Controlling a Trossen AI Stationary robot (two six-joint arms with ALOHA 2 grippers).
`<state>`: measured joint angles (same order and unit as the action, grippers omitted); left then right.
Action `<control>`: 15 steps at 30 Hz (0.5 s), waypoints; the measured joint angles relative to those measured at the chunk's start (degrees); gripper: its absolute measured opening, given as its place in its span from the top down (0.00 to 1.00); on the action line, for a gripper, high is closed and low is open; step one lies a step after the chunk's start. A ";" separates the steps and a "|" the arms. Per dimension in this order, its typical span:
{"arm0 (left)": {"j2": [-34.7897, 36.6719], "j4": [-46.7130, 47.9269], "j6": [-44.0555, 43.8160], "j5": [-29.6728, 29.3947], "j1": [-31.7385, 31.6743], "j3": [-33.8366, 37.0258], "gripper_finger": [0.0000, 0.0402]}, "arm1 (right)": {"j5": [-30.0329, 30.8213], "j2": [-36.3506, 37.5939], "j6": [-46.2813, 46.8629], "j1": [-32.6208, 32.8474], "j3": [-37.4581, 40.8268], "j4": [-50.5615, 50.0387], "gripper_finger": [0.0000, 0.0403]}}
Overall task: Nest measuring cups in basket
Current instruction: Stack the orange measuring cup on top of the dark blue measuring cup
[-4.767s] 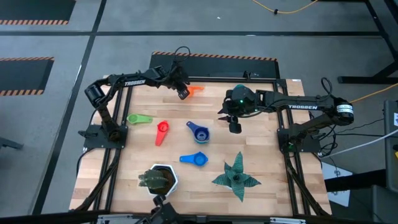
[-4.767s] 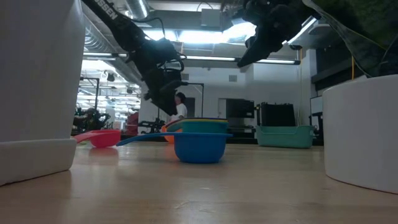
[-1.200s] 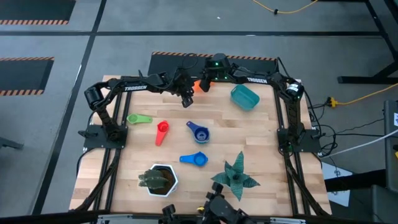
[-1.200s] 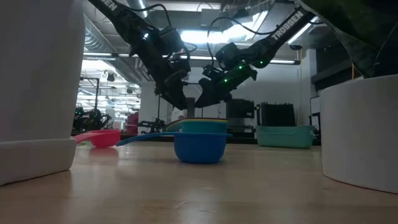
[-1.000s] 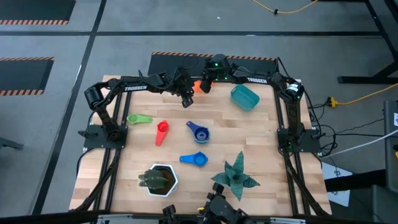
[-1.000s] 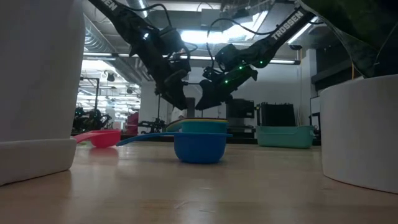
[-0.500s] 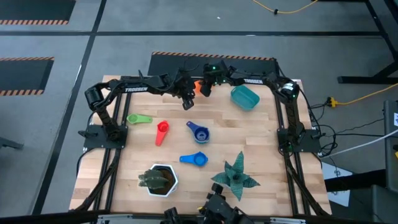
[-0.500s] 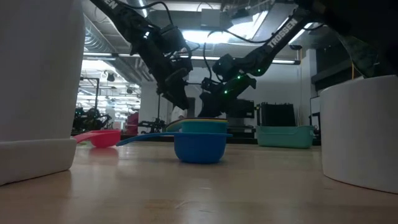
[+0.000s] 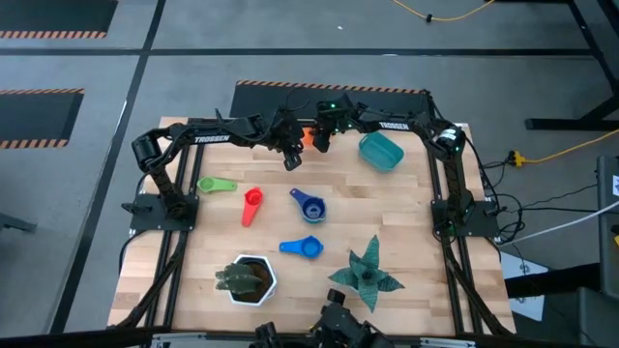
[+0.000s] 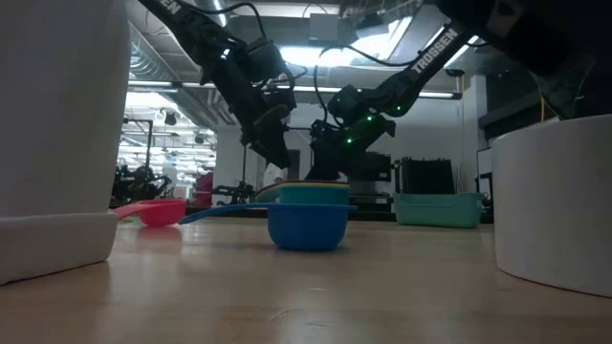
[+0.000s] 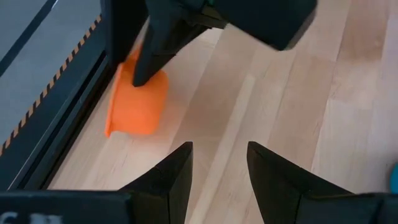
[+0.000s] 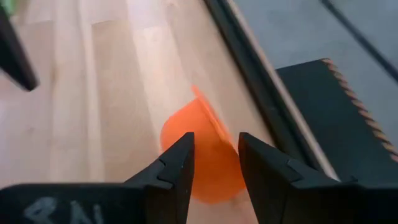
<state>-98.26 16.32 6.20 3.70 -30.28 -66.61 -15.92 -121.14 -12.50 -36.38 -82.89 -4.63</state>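
Observation:
An orange measuring cup (image 9: 308,135) lies by the table's far edge. My right gripper (image 9: 319,143) is open and slants down over it, one finger on either side of the cup (image 12: 205,158). My left gripper (image 9: 289,158) hangs open just to the left, above bare wood (image 11: 219,163), with nothing between its fingers. Green (image 9: 217,184), red (image 9: 251,205), dark blue (image 9: 309,205) and light blue (image 9: 303,247) cups rest on the table. The teal basket (image 9: 380,151) stands at the far right. My right gripper comes at the orange cup slanting down from the right. One fingertip (image 11: 140,76) stands at the cup's wall (image 11: 149,87). I cannot tell whether it touches. The cup rests on the table.
A white pot (image 9: 249,278) with a dark plant and a green star-shaped plant (image 9: 368,275) stand near the front edge. A black rail (image 12: 249,68) runs along the far edge right behind the orange cup. Bare wood lies between the cups and the basket.
My right gripper has sunk toward the orange cup and tipped a little more downward; its fingers now straddle the cup. The cup has shifted a little.

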 joint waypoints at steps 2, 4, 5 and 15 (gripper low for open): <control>0.00 -0.01 0.00 0.00 0.00 0.00 0.64 | -1.57 0.00 -0.01 0.00 0.00 -1.23 0.68; 0.00 -0.01 0.00 0.00 0.00 0.00 0.64 | -3.30 -0.15 0.01 0.04 0.15 -2.44 0.68; 0.00 -0.01 0.00 0.00 0.00 0.00 0.64 | -4.07 -0.17 0.01 0.04 0.15 -2.54 0.68; 0.00 0.00 0.00 0.00 0.00 0.00 0.64 | -6.23 -0.13 -0.01 0.52 0.11 -4.19 0.68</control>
<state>-98.26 16.32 6.20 3.70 -30.28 -66.61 -22.15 -121.27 -12.51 -35.86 -82.78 -8.81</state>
